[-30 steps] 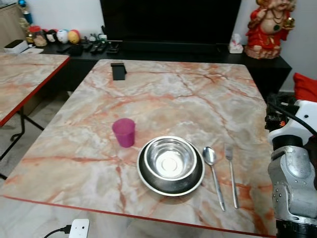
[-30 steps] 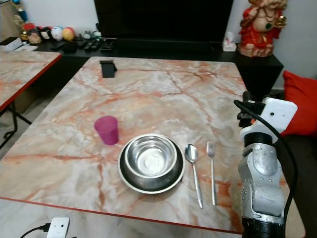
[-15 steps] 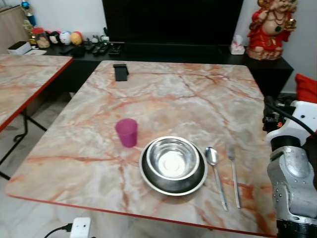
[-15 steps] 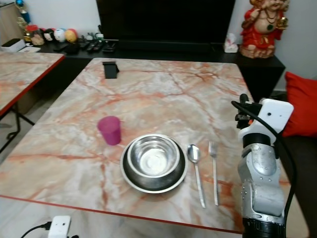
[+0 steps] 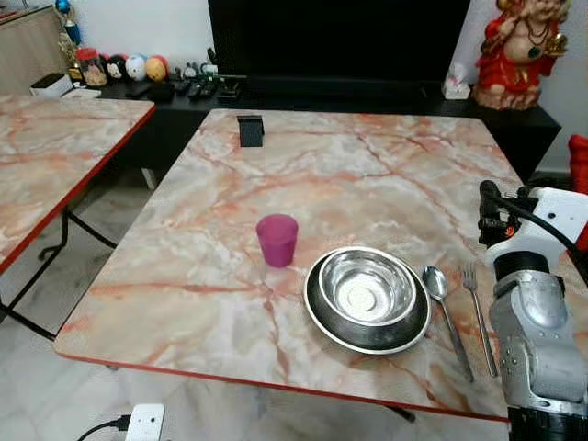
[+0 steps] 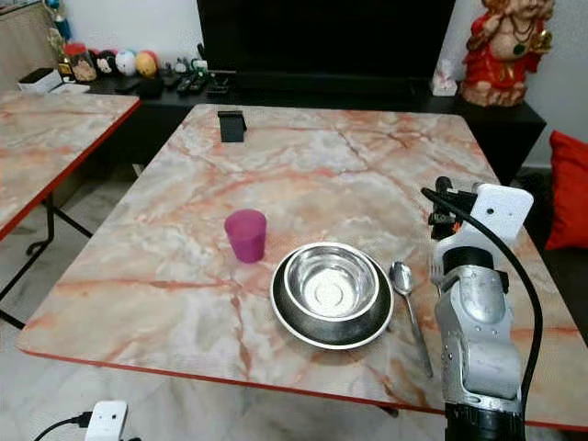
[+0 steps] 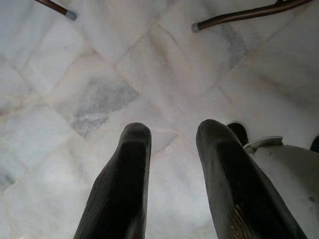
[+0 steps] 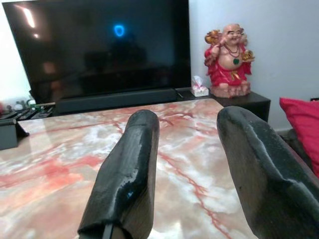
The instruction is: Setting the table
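The marble table (image 5: 367, 175) carries a finished-looking setting near its front edge: a steel bowl (image 5: 365, 290) nested in a steel plate (image 5: 323, 317), a pink cup (image 5: 277, 240) just beside on the left, and a spoon (image 5: 445, 306) and fork (image 5: 479, 312) on the right. The right gripper (image 8: 187, 174) hovers at the table's right edge, fingers apart and empty; swinging inward could knock the fork. The left gripper (image 7: 172, 174) hangs open over the floor.
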